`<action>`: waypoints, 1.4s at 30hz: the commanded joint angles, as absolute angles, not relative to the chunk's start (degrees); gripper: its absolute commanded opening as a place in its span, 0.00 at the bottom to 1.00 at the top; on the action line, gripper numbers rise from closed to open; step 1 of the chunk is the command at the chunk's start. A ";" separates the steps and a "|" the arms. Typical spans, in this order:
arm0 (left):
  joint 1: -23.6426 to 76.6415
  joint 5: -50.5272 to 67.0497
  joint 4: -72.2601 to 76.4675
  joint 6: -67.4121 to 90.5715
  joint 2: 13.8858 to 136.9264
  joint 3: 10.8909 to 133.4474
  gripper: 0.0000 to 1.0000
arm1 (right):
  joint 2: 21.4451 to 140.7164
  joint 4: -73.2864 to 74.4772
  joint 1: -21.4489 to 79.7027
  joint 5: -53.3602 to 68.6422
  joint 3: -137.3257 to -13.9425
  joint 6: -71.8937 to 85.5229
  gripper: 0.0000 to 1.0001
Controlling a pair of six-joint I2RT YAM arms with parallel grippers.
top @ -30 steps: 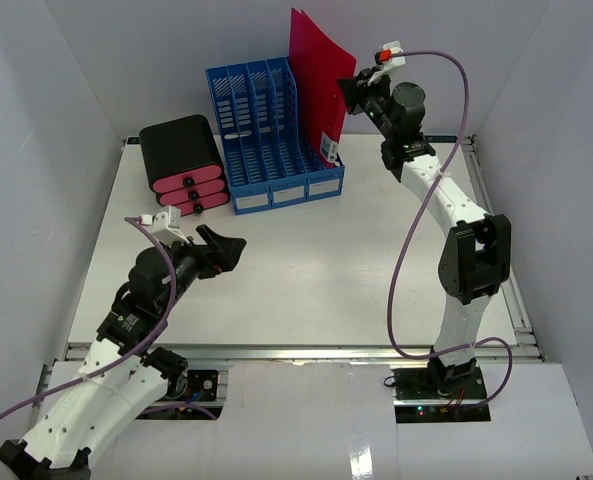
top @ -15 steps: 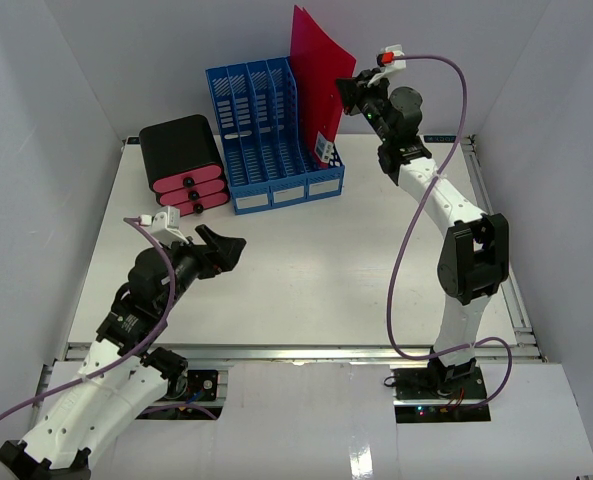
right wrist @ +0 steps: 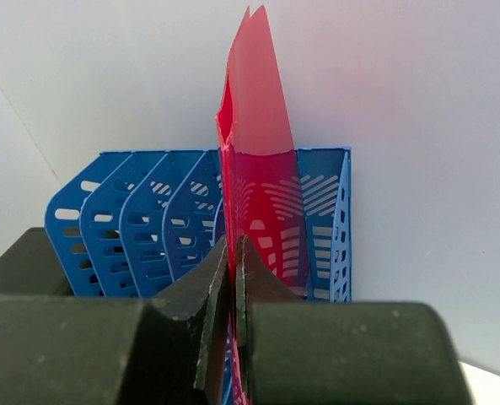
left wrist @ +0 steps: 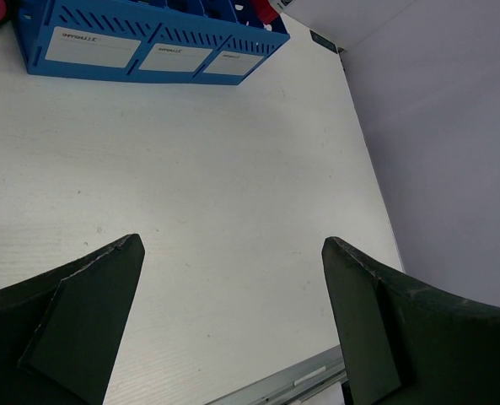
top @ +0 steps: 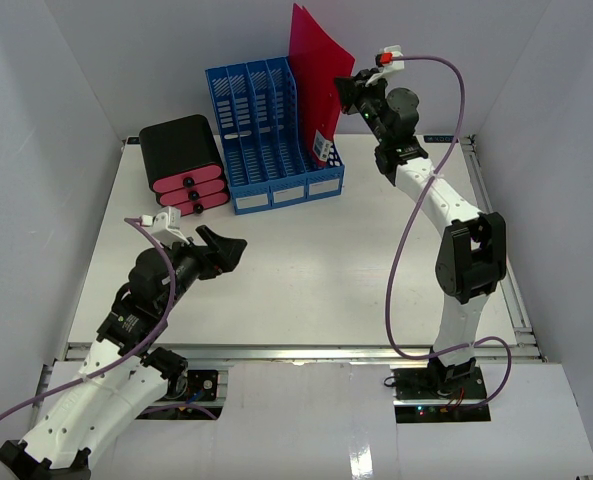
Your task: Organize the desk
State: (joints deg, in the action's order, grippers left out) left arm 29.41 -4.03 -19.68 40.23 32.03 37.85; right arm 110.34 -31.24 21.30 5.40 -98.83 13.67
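Red folder (top: 316,75), pinched by the right tool (top: 348,95), stands in the rightmost slot of the rack (top: 271,150) on the counter (top: 306,270), so release seems next; left tool (top: 226,246) gapes empty before the rack.

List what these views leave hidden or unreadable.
Lower edge of the red folder: top view, inside the blue file rack; right wrist view, behind the right gripper.
Print on the rack labels: left wrist view, too small.
Contents of the drawer unit: top view, drawers shut.

red folder (top: 316,75) lower end: hidden in blue file rack (top: 261,140) | rack labels (left wrist: 92,46): print too blurred to read
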 commanded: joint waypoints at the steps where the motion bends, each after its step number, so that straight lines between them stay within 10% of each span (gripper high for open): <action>1: 29.19 -3.59 -19.25 40.60 31.31 36.92 0.98 | 110.73 -39.71 21.97 4.76 -100.03 16.16 0.08; 42: 29.18 -1.75 -17.40 41.31 29.73 36.05 0.98 | 101.55 -43.98 24.21 4.56 -79.98 14.23 0.08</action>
